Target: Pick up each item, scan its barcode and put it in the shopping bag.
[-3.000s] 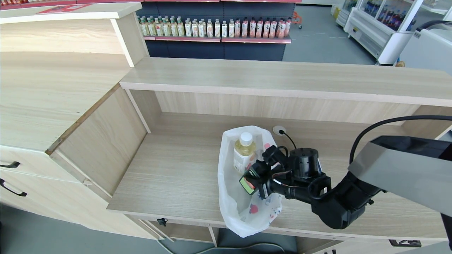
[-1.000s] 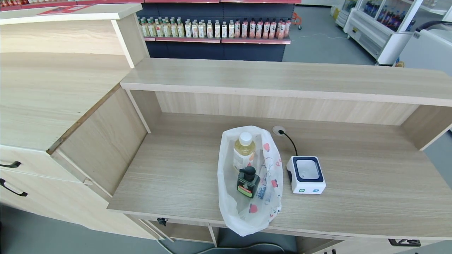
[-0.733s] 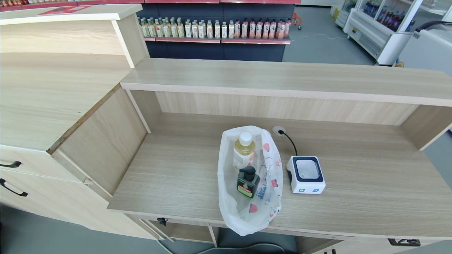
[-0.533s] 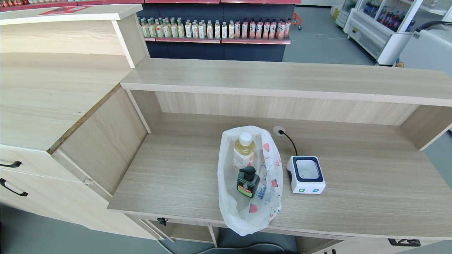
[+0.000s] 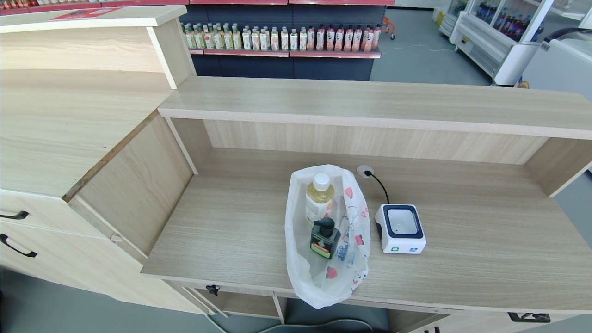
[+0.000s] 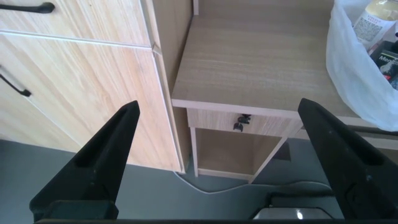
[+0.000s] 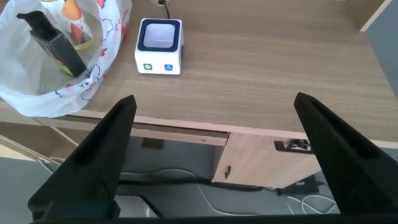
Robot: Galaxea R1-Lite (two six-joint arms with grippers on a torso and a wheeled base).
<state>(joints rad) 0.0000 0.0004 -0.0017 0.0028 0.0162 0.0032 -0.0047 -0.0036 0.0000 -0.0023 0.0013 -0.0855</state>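
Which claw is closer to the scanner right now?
Right. The right claw hangs off the counter edge facing the scanner; the left claw sits beyond the shopping bag.

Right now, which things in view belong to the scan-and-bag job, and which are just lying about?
Job: bag; bottle and pump bottle, both inside it; scanner beside it.
Lying about: drinks shelf, fridge, drawers.
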